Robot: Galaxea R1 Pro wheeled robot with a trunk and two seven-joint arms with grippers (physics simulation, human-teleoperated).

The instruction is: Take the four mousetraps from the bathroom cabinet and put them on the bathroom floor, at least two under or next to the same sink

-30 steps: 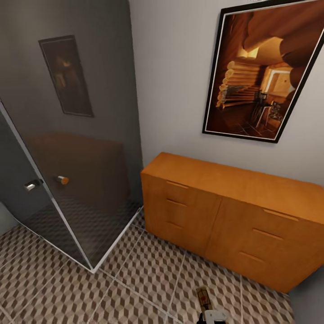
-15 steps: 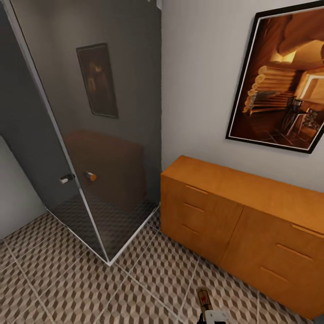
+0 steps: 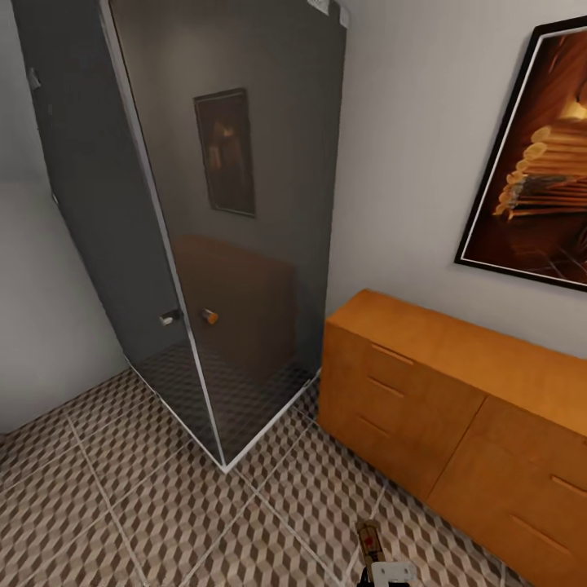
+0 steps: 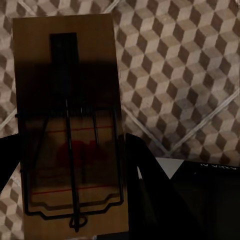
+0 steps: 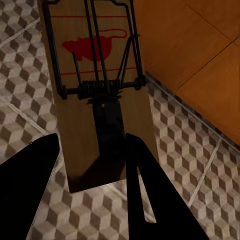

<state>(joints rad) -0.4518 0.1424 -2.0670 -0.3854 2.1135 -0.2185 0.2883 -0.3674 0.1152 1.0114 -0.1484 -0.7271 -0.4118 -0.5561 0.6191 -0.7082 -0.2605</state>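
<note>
Left gripper (image 4: 75, 200) clamping 1 mousetrap (image 4: 67, 125); right gripper (image 5: 90, 175) gripping another mousetrap (image 5: 95, 90) over the bathroom floor (image 5: 30, 110), cabinet (image 5: 200, 55) beside; fingertips in view at the boards' edges.

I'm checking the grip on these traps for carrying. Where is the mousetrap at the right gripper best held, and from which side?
By the plain wooden end, away from the spring. In the right wrist view the mousetrap has its coil and wire bar over the red mouse print, while the end nearest the right gripper is bare board with one dark strip. Come in from that short end, fingers on the long edges.
</note>
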